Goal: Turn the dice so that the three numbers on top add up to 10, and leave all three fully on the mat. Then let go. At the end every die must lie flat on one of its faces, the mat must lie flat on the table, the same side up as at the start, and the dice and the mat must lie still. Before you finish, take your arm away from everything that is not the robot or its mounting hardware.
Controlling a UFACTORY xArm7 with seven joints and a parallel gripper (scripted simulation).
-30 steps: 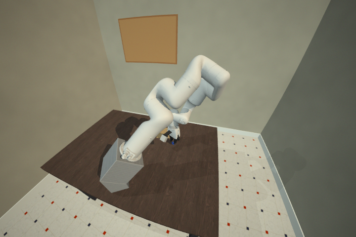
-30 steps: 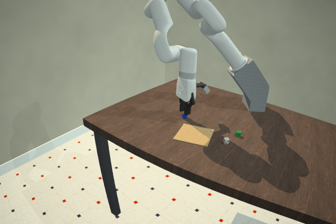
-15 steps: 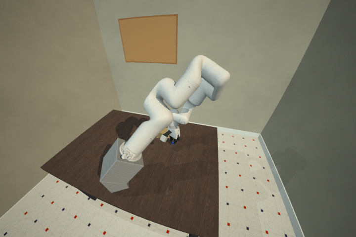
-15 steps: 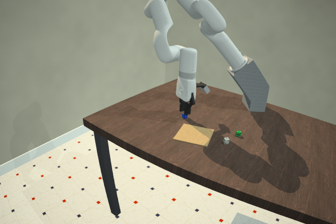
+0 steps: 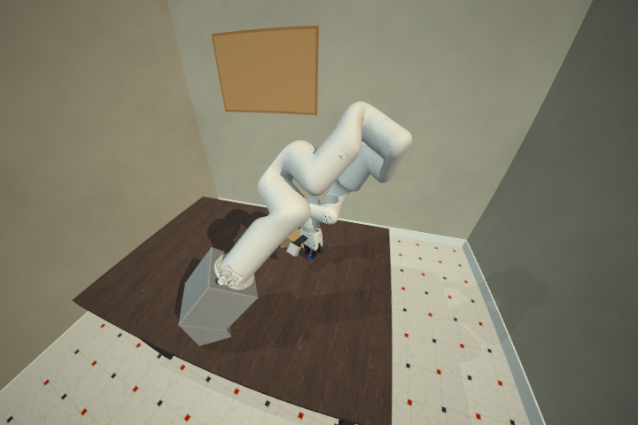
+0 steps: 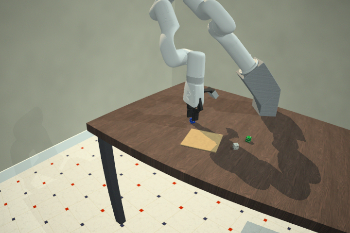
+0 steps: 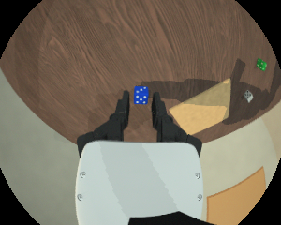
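A small blue die (image 7: 140,96) (image 6: 190,120) (image 5: 309,256) sits on the dark wooden table (image 6: 153,129), off the mat, with several white pips on top. My gripper (image 7: 140,98) (image 6: 193,117) points straight down over it. The fingers are partly open, one on each side of the die, with a small gap on each side. The tan mat (image 6: 200,140) (image 7: 203,112) lies flat to the right of the gripper with nothing on it. A white die (image 6: 235,146) (image 7: 247,96) and a green die (image 6: 248,139) (image 7: 260,64) lie on the table beyond the mat's far side.
The arm's grey base block (image 6: 263,90) stands at the back of the table. The table's front edge (image 6: 164,167) runs close to the mat. A tiled floor (image 6: 70,192) lies below.
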